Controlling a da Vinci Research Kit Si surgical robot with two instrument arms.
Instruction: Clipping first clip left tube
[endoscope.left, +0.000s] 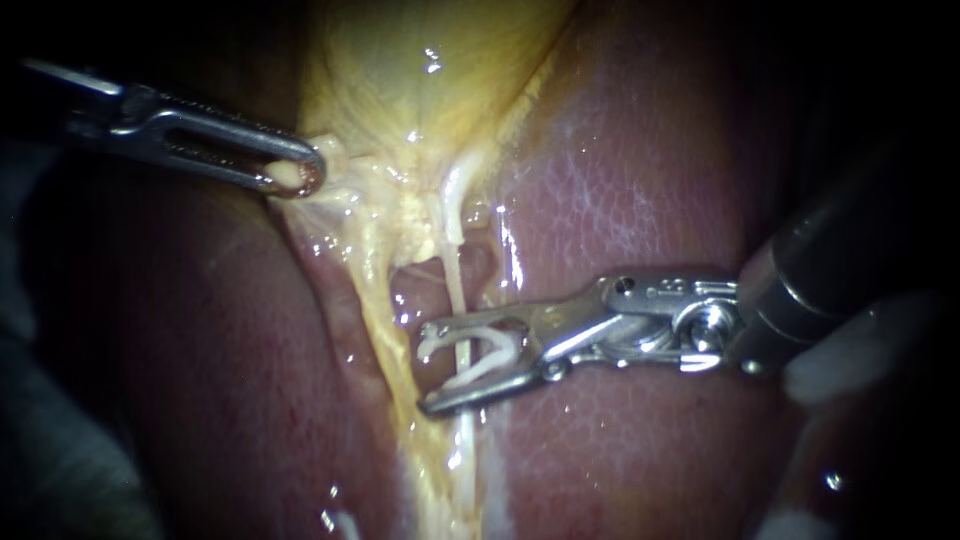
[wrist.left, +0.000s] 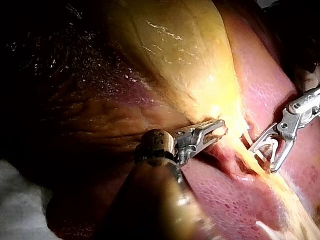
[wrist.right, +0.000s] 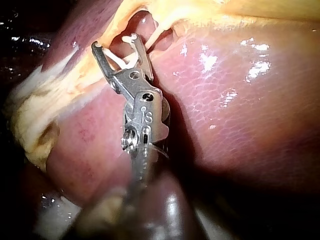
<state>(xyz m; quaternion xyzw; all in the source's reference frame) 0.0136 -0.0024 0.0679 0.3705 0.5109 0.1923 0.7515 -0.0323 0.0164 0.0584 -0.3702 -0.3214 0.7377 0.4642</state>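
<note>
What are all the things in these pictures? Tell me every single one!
liver: one, pinkish red, lying under everything else.
gallbladder: one, yellow, at the far end of the liver.
tube: one, thin and whitish, running down from the gallbladder and behind the clip.
yellow tissue strip: one, yellow, running alongside the tube.
clip: one, white, open, in front of the tube.
pale blurry thing: one, whitish, beside the right instrument's shaft; too blurred to name.
left instrument: one, silver, pinching the gallbladder's narrow end.
right instrument: one, silver, carrying the clip.
</note>
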